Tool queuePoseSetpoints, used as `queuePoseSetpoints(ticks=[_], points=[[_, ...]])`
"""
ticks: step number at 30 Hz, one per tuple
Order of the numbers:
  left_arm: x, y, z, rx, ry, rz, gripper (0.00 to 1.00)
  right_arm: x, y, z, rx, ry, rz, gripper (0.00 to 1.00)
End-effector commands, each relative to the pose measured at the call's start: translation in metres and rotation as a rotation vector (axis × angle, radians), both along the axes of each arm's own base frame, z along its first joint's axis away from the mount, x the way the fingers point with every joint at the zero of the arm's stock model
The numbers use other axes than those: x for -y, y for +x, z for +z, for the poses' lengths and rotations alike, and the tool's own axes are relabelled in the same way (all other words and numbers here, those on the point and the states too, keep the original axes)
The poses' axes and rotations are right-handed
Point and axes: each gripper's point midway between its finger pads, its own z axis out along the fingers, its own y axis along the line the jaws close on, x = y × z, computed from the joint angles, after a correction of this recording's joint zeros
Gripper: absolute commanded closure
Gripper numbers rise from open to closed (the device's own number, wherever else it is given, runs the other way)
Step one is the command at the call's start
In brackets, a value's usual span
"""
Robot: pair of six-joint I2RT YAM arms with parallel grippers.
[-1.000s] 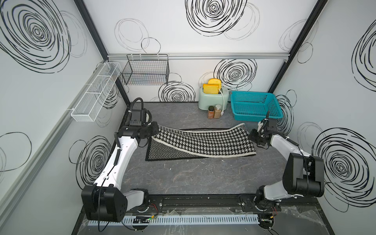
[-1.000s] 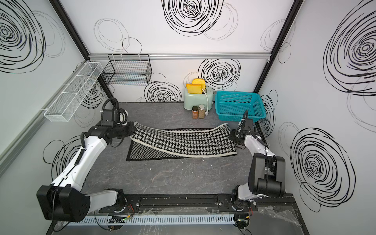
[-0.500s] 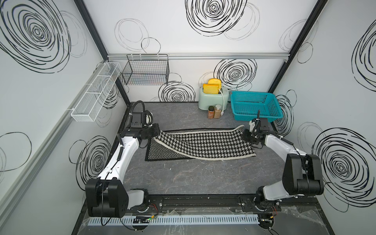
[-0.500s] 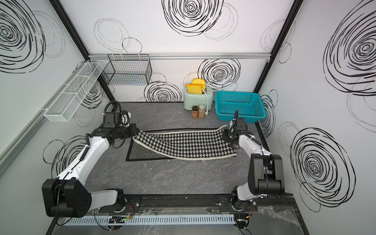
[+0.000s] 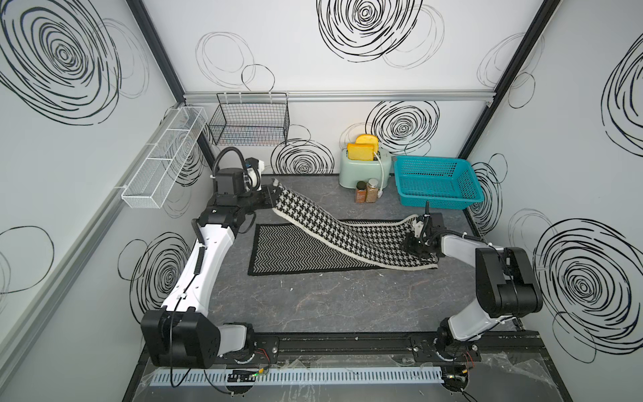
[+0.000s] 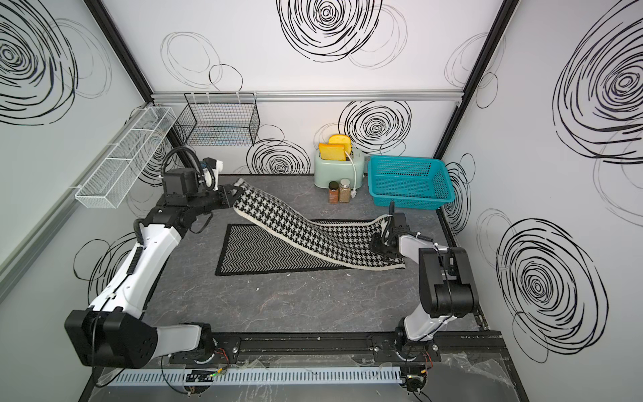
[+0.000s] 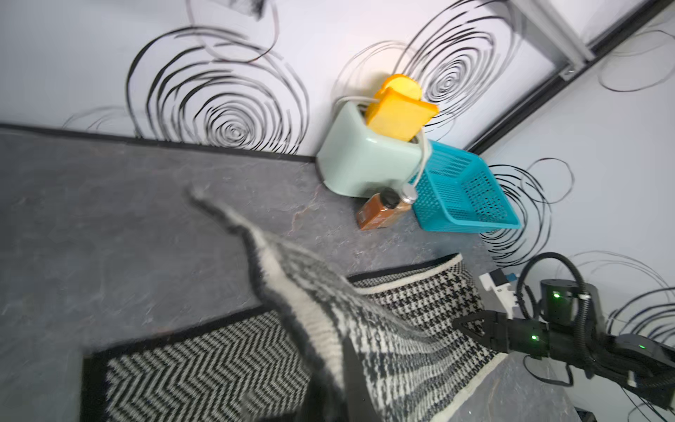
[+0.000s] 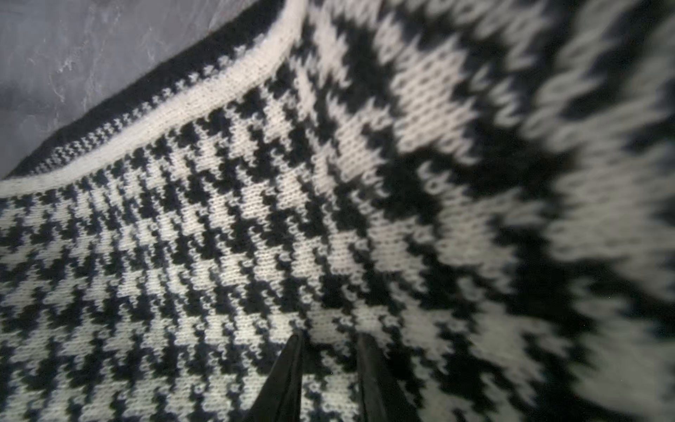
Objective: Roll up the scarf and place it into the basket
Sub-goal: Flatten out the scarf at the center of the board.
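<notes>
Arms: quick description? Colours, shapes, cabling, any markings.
Left arm and right arm match: white link shells, boxy black joint housings, tapered black left tool and right tool. A black corrugated cable loops over each wrist; thin black cables follow the links. Green lights glow on the right arm.

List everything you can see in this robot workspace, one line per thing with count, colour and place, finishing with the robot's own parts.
scarf: one, black-and-white, folded on table, one end lifted
basket: one, teal, back right corner
toaster: one, pale green, beside basket
toast slices: two, yellow, in toaster
spice jars: two, brown, before toaster
wire basket: one, black, back wall
mesh rack: one, white, left wall
table: one, grey, beneath everything
left hand: one, black, shut on scarf's lifted end
right hand: one, black, on scarf's folded end, grip unclear
</notes>
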Motion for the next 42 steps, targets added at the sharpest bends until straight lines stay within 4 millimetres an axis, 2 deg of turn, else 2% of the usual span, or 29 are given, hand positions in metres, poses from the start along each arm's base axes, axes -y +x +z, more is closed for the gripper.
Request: queuePoseSetpoints(ticks=[1, 5, 9, 19, 22, 26, 28, 29, 30, 33, 37, 42], points=[[-0.041, -0.011, -0.062, -0.162, -0.076, 0.101, 1.00, 0.005, -0.009, -0.013, -0.042, -0.023, -0.016, 0.71], [-0.066, -0.028, -0.106, -0.296, -0.115, 0.148, 1.00, 0.006, -0.013, -0.020, -0.060, -0.026, -0.022, 0.71], [-0.075, -0.042, -0.143, -0.410, -0.168, 0.196, 1.00, 0.009, -0.015, -0.023, -0.069, -0.033, -0.034, 0.71], [-0.091, -0.091, -0.186, -0.579, -0.140, 0.302, 1.00, 0.017, -0.010, -0.019, -0.053, -0.020, -0.077, 0.69], [-0.096, -0.096, -0.194, -0.608, -0.152, 0.333, 1.00, 0.019, -0.005, -0.014, -0.030, -0.028, -0.076, 0.68], [-0.106, -0.099, -0.195, -0.635, -0.133, 0.371, 0.80, 0.020, 0.000, -0.007, -0.006, -0.036, -0.072, 0.67], [-0.113, -0.099, -0.191, -0.638, -0.106, 0.396, 0.62, 0.020, 0.001, -0.005, 0.002, -0.038, -0.070, 0.67], [-0.117, -0.097, -0.186, -0.631, -0.090, 0.405, 0.48, 0.020, 0.001, -0.005, 0.000, -0.039, -0.071, 0.67], [-0.122, -0.096, -0.182, -0.626, -0.071, 0.419, 0.39, 0.019, 0.000, -0.006, 0.000, -0.037, -0.069, 0.67], [-0.133, -0.079, -0.166, -0.575, -0.034, 0.438, 0.21, 0.019, -0.002, -0.004, 0.001, -0.035, -0.065, 0.66], [-0.130, -0.033, -0.151, -0.486, 0.017, 0.358, 0.21, 0.018, -0.006, 0.002, 0.009, -0.032, -0.059, 0.64], [-0.096, 0.024, -0.176, -0.468, 0.033, 0.208, 0.29, 0.011, -0.006, 0.010, 0.041, -0.019, -0.016, 0.57]])
